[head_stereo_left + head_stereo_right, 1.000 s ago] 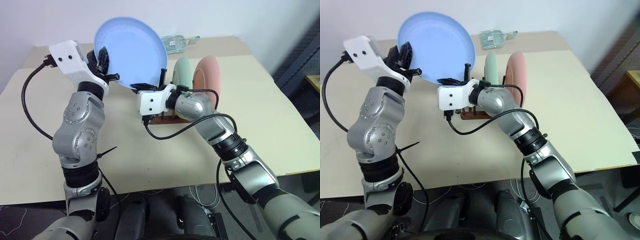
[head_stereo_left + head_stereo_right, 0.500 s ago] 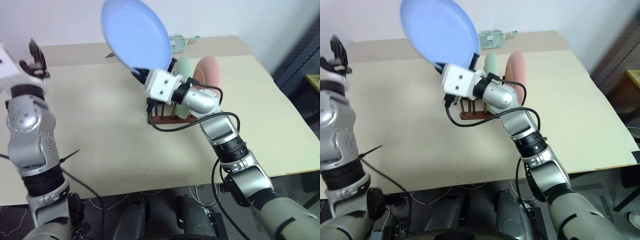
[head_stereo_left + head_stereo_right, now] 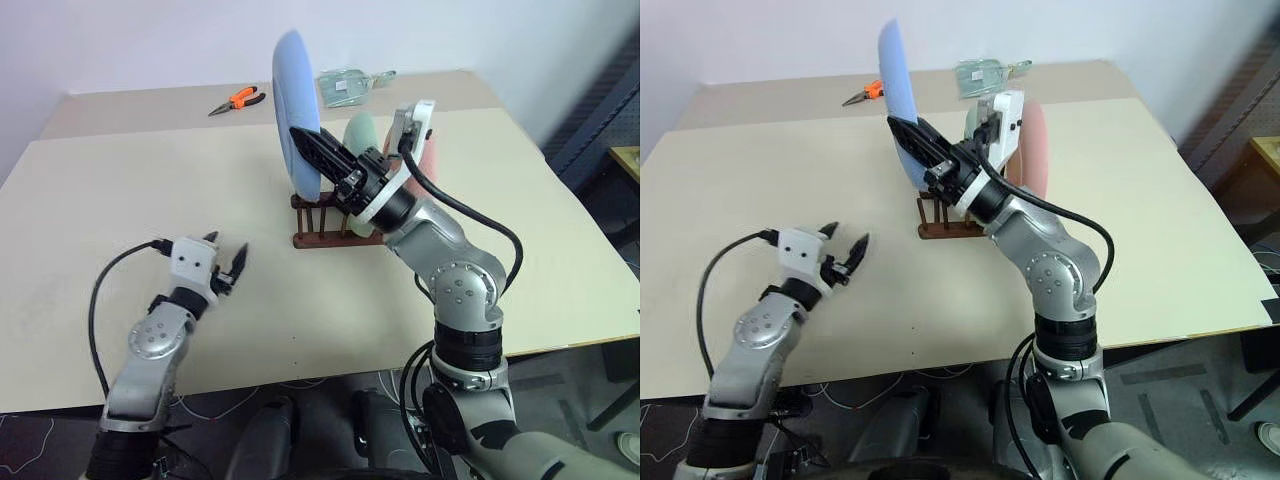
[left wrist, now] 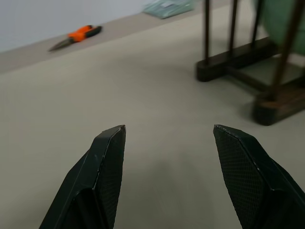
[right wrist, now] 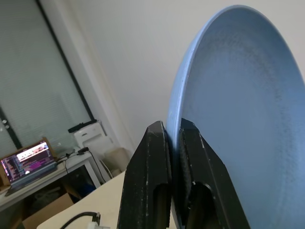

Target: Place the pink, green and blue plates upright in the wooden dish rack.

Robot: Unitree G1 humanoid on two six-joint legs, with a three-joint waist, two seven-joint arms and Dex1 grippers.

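Observation:
The blue plate (image 3: 298, 110) stands on edge above the left end of the wooden dish rack (image 3: 322, 226). My right gripper (image 3: 306, 141) is shut on its lower rim, one black finger on each face (image 5: 155, 143). The green plate (image 3: 360, 131) stands upright in the rack just behind that gripper. The pink plate (image 3: 1036, 150) stands upright at the rack's right end, partly hidden by my right wrist. My left gripper (image 3: 226, 251) hangs open and empty low over the table, left of and nearer than the rack (image 4: 238, 67).
Orange-handled pliers (image 3: 240, 99) lie near the table's far edge, to the left of the rack. A clear packet (image 3: 355, 82) lies behind the plates. The beige table (image 3: 120, 200) is bare between my left gripper and the rack.
My left gripper has let go of the blue plate and dropped to just above the table. The right gripper has turned the plate from face-on to edge-on over the rack.

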